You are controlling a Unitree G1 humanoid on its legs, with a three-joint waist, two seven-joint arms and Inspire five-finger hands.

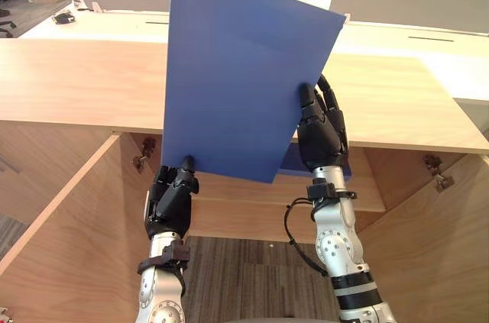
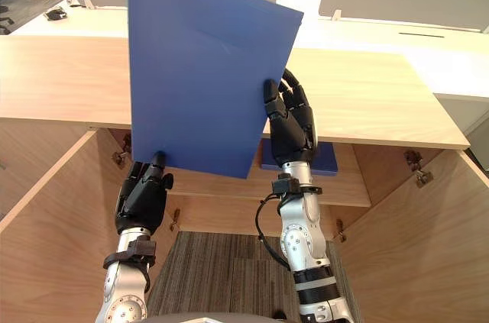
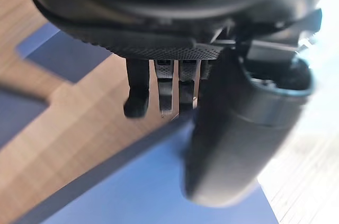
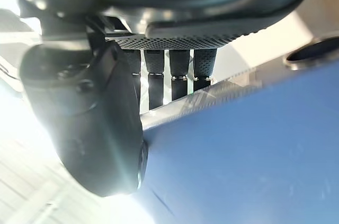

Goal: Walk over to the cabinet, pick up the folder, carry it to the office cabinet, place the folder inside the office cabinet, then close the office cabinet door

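Folder (image 1: 244,71) is judged light and thin. It is stiff enough to stand as a flat sheet with no sag seen, yet likely to flex or twist if pinched hard at 1 corner. Its smooth face is judged slippery under hard fingertips, so a hold at 2 well-separated edges is preferred, thumb on 1 face and fingers on the other. That hold is what is seen. Left hand (image 1: 172,197) is clamped on the lower left corner, thumb tip on the near face, fingers behind. Right hand (image 1: 319,132) is clamped on the right edge about midway up, thumb laid on the near face, fingers spread behind. In both wrist views the sheet's edge is seen running between thumb and finger row. Folder is held upright and slightly tilted, in the air before the office cabinet (image 1: 76,79), its lower edge in front of the open compartment and above the inner shelf (image 1: 244,193). Folder is noted as plain matte blue and rectangular, with a faint diagonal line across the face, crease or flap not told; no label is made out. Left door (image 1: 53,239) and right door (image 1: 435,254) are swung open. A second blue flat item (image 2: 325,159) is seen lying on the shelf behind the right hand. Placing is not yet done.
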